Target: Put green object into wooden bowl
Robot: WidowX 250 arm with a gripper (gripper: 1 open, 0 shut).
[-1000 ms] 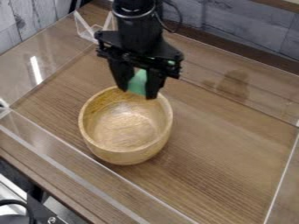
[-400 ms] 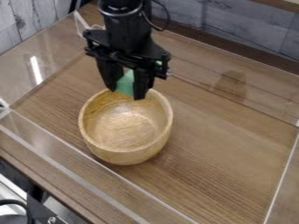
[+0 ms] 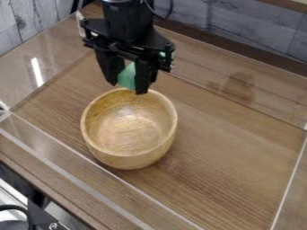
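My black gripper (image 3: 127, 79) points straight down and is shut on the green object (image 3: 126, 76), a bright green block held upright between the fingers. Only part of the block shows; the fingers cover the rest. It hangs just above the far left rim of the wooden bowl (image 3: 129, 130), a round light-tan bowl with nothing visible inside it. The block does not touch the bowl.
The bowl stands on a wood-grain tabletop (image 3: 234, 144) enclosed by low clear plastic walls (image 3: 72, 184). A grey plank wall runs behind the table at the top right.
The gripper with the green block has shifted left and slightly up in the picture, from over the bowl's far rim to above its far left edge. The bowl has not moved.
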